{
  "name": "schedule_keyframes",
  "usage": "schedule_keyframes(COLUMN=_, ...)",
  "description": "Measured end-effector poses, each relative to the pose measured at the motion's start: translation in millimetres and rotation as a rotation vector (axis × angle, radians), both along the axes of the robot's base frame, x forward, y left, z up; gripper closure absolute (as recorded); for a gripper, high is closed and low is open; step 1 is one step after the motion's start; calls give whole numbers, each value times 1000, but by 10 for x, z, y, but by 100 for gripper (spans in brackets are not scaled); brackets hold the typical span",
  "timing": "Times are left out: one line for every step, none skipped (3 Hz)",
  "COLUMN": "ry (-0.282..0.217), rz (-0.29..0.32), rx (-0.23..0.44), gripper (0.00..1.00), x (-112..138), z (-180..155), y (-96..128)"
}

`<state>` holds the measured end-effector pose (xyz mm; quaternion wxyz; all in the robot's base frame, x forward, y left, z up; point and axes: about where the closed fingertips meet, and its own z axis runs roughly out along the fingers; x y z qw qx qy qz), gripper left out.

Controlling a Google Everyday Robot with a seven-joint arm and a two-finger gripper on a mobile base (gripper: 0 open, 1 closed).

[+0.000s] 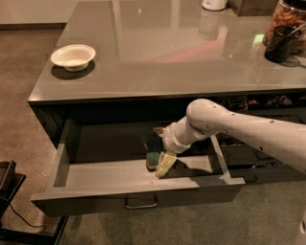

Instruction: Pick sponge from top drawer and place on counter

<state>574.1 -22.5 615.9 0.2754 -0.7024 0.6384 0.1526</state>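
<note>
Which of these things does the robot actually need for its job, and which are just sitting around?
In the job: sponge, inside the open top drawer; gripper, down in the drawer at the sponge; counter.
Lying about: white bowl, dark cup and jar, all on the counter.

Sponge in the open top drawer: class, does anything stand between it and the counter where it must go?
Nothing visible does. The hand is down in the top drawer at the sponge. The drawer is pulled out, so only the front edge of the counter must be cleared. The white bowl sits far off to one side.
</note>
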Motion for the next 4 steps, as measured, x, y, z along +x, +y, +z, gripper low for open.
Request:
schedule_keyframes(ry=28, rz=-3, rx=-64, gripper=4, x=30, z=-100, y=-150)
schedule_keyframes(ry=51, rz=-12, rx=-108, gripper=10, x=73, z=-169, y=-256)
schedule_keyframes(ry=68, rz=-26, rx=-118, gripper=22, x=81, z=-201, y=-286)
schedule_keyframes(ry=81, rz=-45, rx=-109, gripper=46, x=29, z=-81, y=-293)
